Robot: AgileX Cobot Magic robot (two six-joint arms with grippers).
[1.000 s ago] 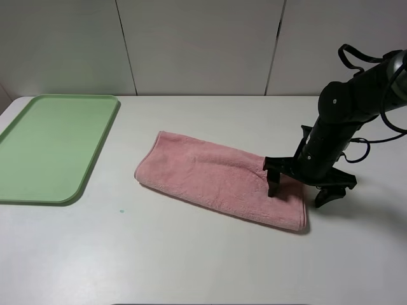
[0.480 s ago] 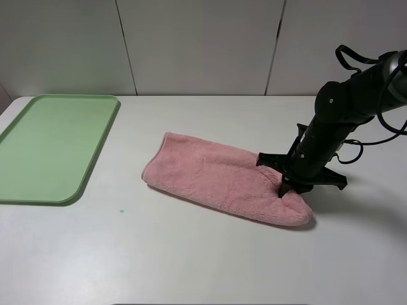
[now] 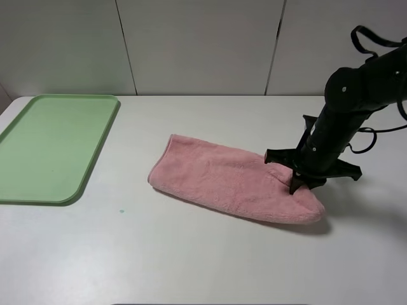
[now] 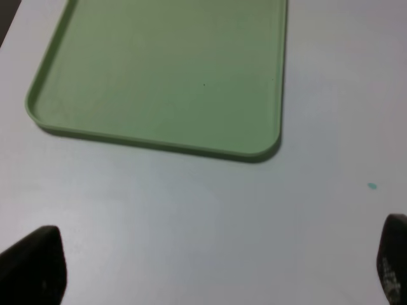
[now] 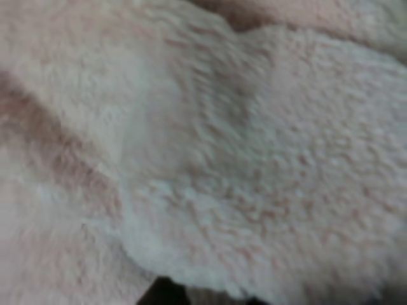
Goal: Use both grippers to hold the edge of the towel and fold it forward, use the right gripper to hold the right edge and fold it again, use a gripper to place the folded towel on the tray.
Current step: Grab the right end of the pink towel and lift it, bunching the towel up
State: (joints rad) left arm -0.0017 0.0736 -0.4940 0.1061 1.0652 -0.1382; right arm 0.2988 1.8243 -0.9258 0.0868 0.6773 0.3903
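Observation:
The pink towel (image 3: 222,175) lies folded into a long band across the middle of the white table, slanting toward the front right. My right gripper (image 3: 297,185) stands over its right end and is shut on the towel, whose end bunches up around the jaws. The right wrist view is filled with the towel's pink pile (image 5: 203,152). At the far left of the table lies the light green tray (image 3: 51,146), with nothing on it. The left arm does not show in the exterior high view. The left wrist view shows the left gripper (image 4: 213,270) open above bare table, near the tray (image 4: 165,70).
A small teal speck (image 3: 121,211) marks the table between tray and towel, and it also shows as a teal speck (image 4: 371,186) in the left wrist view. Grey wall panels close the back. The right arm's black cables hang at the far right.
My right gripper went from open astride the towel's right end to shut on it. It then moved right, dragging the whole towel that way and bunching the end.

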